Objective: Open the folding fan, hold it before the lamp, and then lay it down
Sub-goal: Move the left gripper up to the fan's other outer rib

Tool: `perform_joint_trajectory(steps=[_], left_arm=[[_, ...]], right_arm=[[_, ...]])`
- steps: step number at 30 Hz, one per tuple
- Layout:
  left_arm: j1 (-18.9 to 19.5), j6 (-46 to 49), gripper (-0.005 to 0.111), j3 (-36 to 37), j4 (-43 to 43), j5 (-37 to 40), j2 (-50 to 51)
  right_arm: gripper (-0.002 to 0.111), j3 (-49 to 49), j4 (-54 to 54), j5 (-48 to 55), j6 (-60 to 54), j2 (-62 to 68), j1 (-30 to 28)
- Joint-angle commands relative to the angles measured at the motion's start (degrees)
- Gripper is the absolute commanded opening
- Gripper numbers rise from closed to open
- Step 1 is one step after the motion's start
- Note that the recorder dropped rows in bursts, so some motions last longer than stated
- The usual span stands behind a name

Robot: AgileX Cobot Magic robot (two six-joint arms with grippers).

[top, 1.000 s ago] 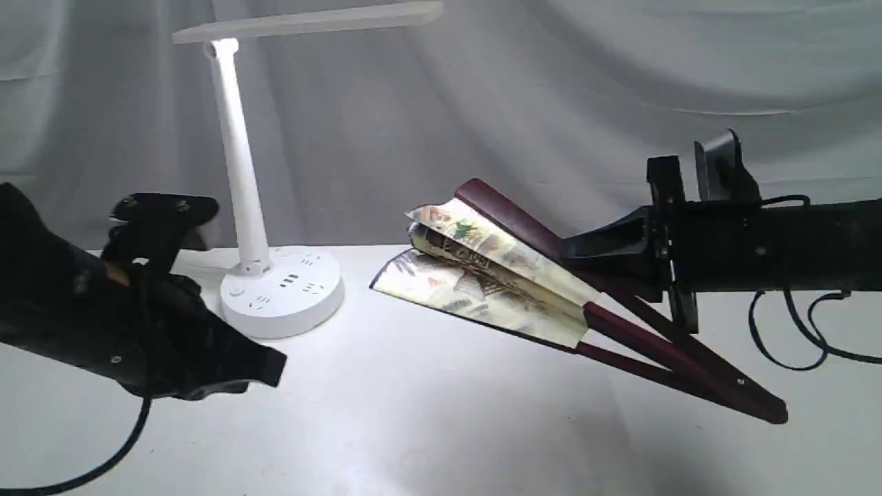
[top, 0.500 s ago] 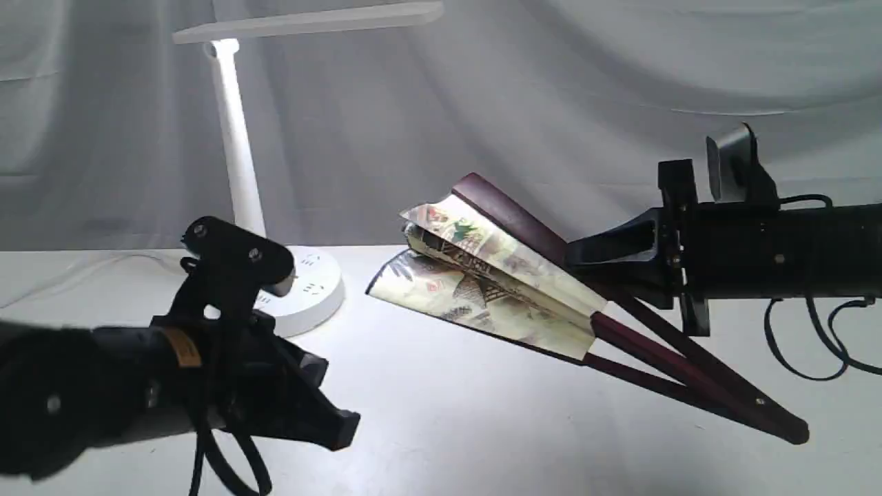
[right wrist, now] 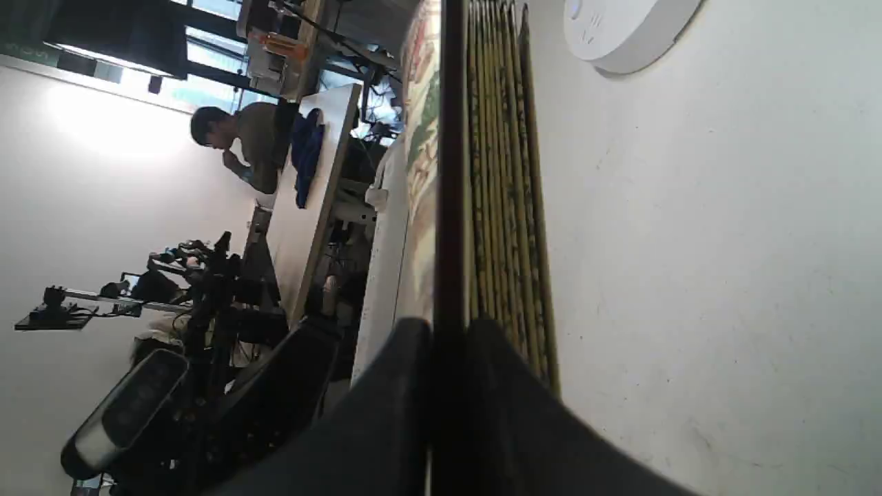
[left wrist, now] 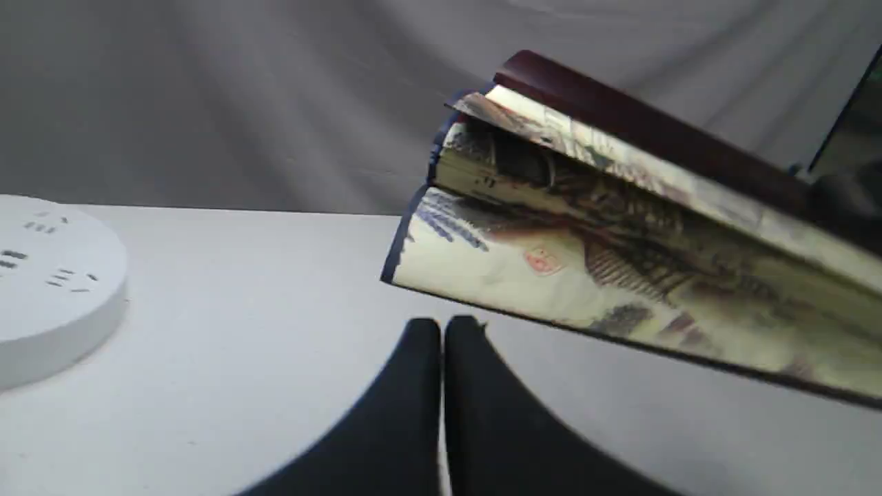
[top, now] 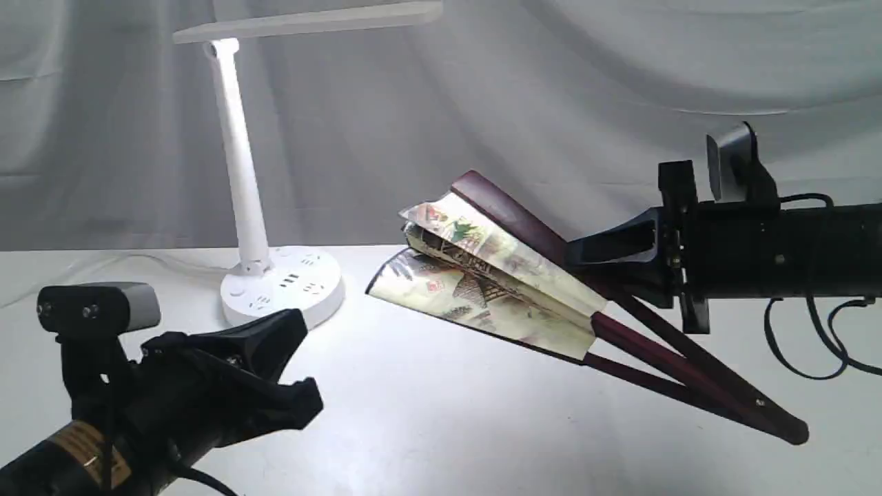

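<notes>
While the exterior view is showing the folding fan (top: 496, 289) only partly spread, leaf end tilting up to the right of the lamp (top: 241, 172), the right gripper (top: 586, 258) is clamping its upper maroon rib. In the left wrist view, the left gripper (left wrist: 442, 331) is sitting clenched and empty, just below the leaf. The right wrist view is backing up that rib pinch. Full opening, holding it before the lamp and laying it down are all waiting.

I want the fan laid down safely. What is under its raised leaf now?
Only bare table shows beneath the folding fan; no object is visible there. The table strip behind its lower edge is covered by the leaf itself.
</notes>
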Motion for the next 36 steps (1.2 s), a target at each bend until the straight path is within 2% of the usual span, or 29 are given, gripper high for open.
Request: perform_joint_trajectory(steps=[1, 3, 6, 11, 17, 23, 31, 36], left_arm=[[-0.4, -9.3, 0.001, 0.3, 0.8, -2.1, 1.3], [-0.4, -12.9, 0.005, -0.1, 1.6, -2.1, 2.7], [-0.4, -21.1, 0.021, -1.5, 4.5, -2.4, 5.9], [-0.1, -40.9, 0.048, -6.1, 11.4, -2.7, 11.3], [-0.1, -54.3, 0.050, -12.4, 16.9, -9.5, 17.4], [-0.1, -64.3, 0.050, -16.2, 16.0, -17.6, 23.3], [-0.1, -71.7, 0.050, -17.1, 12.5, -18.0, 28.8], [-0.1, -72.6, 0.050, -18.4, 10.6, -18.0, 30.0]], right_arm=[[0.000, 0.4, 1.2, 0.8, -1.3, -0.9, -0.1], [0.000, 0.4, 1.2, 0.8, -1.7, -0.9, -0.1], [0.000, 0.4, 1.2, 0.8, -2.1, -0.9, -0.1], [0.000, 0.4, 1.2, 0.8, -2.5, -0.9, -0.1], [0.000, 0.4, 1.2, 0.8, -3.0, -0.9, -0.1], [0.000, 0.4, 1.2, 0.8, -3.4, -0.9, -0.1], [0.000, 0.4, 1.3, 0.8, -3.6, -0.9, -0.1], [0.000, 0.4, 1.3, 0.8, -3.6, -0.9, -0.1]])
